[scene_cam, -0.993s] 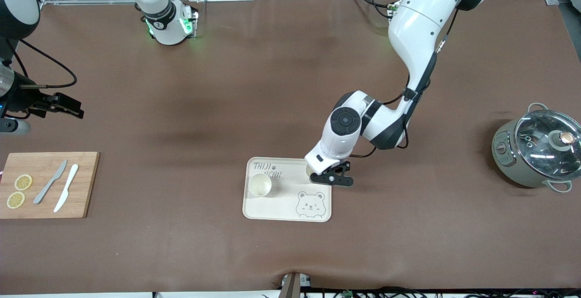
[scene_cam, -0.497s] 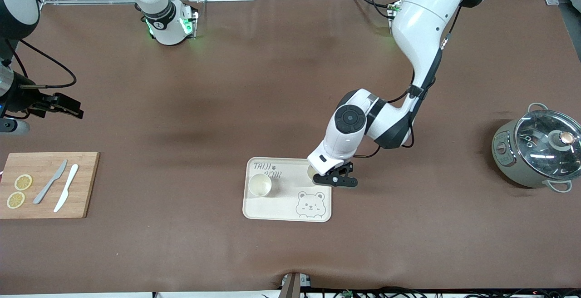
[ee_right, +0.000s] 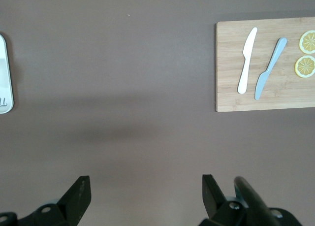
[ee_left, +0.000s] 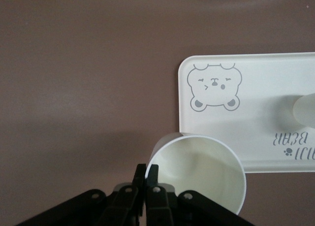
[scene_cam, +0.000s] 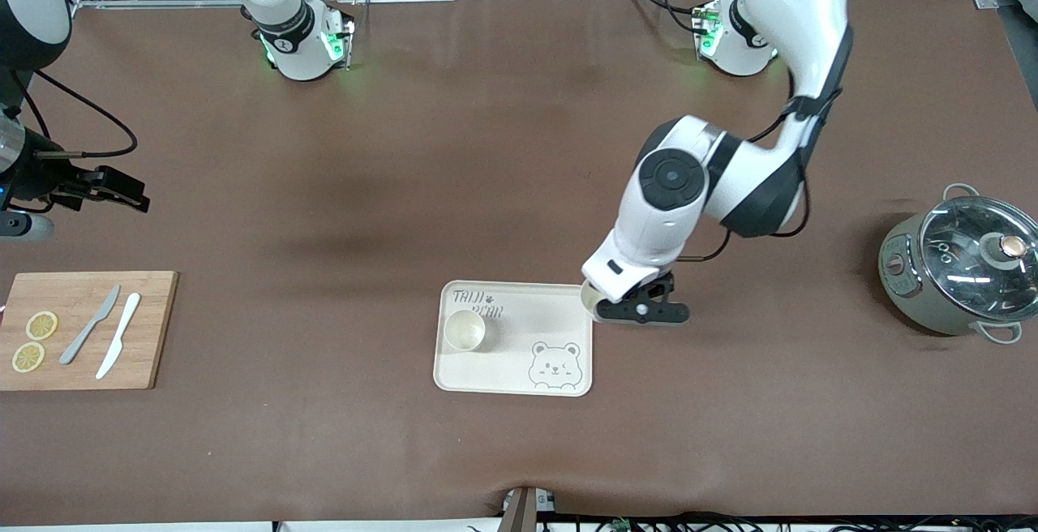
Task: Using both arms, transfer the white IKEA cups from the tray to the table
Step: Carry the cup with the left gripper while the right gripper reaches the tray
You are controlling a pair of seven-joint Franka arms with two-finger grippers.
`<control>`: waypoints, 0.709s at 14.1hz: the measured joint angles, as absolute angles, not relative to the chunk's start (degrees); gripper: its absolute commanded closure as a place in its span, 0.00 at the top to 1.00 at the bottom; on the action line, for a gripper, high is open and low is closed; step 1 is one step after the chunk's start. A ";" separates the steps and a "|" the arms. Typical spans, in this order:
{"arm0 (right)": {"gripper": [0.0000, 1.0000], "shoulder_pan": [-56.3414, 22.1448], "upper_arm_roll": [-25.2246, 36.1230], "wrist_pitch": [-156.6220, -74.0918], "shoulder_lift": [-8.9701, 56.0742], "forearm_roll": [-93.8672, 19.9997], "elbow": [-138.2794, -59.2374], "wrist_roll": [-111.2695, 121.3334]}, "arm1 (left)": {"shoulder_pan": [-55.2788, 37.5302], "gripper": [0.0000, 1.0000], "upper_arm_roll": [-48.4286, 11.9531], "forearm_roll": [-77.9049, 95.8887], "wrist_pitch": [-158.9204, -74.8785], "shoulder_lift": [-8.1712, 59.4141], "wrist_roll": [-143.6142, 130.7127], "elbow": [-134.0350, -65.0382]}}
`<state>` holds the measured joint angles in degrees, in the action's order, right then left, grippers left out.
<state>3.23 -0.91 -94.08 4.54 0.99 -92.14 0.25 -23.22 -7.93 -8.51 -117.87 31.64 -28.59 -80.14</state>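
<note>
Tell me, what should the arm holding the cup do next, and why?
Probably carry it a bit farther toward the left arm's end, then lower it. The left pincer is shut on the rim of one cup, lifted right over the tray's edge, not yet over bare table. The other cup sits on the tray; the right pincer waits open.

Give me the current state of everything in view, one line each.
left gripper: shut on the lifted cup's rim, over the tray's edge
lifted cup: held, empty
second cup: upright on the tray, empty
tray: flat on the table
right gripper: open, waiting
pot: lid on
</note>
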 measured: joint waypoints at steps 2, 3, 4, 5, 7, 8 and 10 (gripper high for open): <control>1.00 2.76 -1.14 -94.48 4.53 0.92 -92.06 -0.02 | -21.97 0.00 -7.93 -7.43 -114.88 29.39 -26.18 -80.07; 1.00 2.29 -1.30 -94.89 4.53 0.86 -92.00 -1.15 | -21.35 0.00 -7.94 -7.25 -113.09 28.56 -25.10 -79.89; 1.00 1.45 -1.39 -95.32 4.53 0.79 -91.96 -3.03 | -20.80 0.00 -7.94 -7.03 -111.32 27.93 -24.01 -79.56; 1.00 0.13 -1.49 -96.08 4.54 0.71 -91.95 -5.58 | -20.16 0.00 -7.94 -6.74 -109.86 27.30 -22.85 -79.28; 1.00 -3.51 -1.72 -98.30 4.59 -0.15 -91.98 -12.93 | -18.39 0.00 -7.93 -5.66 -107.63 25.88 -19.33 -78.97; 1.00 -5.65 -1.79 -99.73 4.86 -1.04 -92.01 -16.84 | -17.21 0.00 -7.92 -5.18 -106.41 25.11 -17.33 -78.93; 1.00 -10.29 -1.91 -103.95 6.48 -1.65 -92.17 -24.88 | -14.72 0.00 -7.93 -4.80 -104.28 23.78 -13.64 -79.03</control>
